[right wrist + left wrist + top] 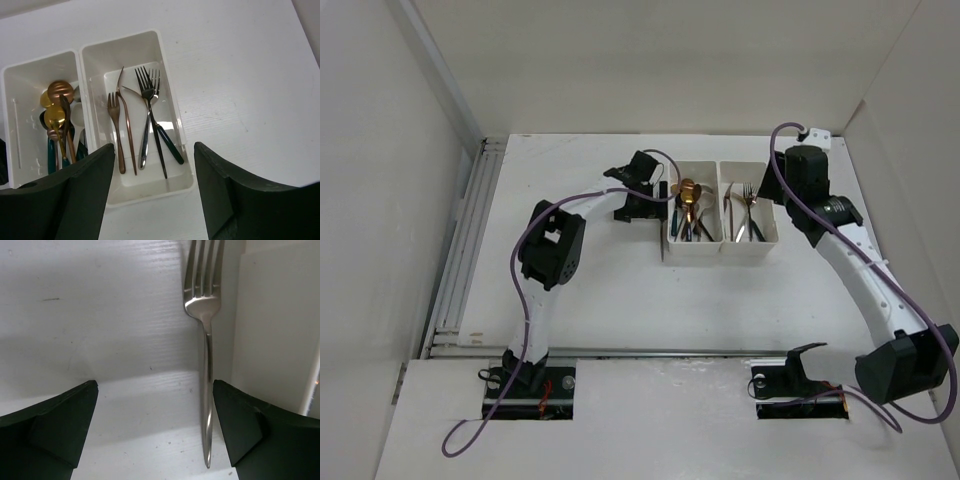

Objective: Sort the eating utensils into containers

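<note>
The white surface carries the two joined bins; spoons fill one of them and forks lie in the other. The right claw hangs above the bins, spread and empty, with the forks bin directly under its gap. The left claw is low over the surface at the outer side of the spoons bin, also spread wide and holding nothing. Between its fingers lies a silver fork, flat on the surface, with the tines pointing away from the claw and the handle end toward it. The fork is not in the middle of the gap. It sits much closer to the finger on the bin side, and just beyond it the bin wall rises, so near that I cannot tell if fork and wall touch. The step in hand seems to be picking up this fork. To do it well, I think the claw should shift a little toward the bins so that the handle is centred. Then it should go down until the tips nearly meet the surface and close slowly. The risk is that the finger on that side hits the wall, or that the thin handle slips out.
</note>
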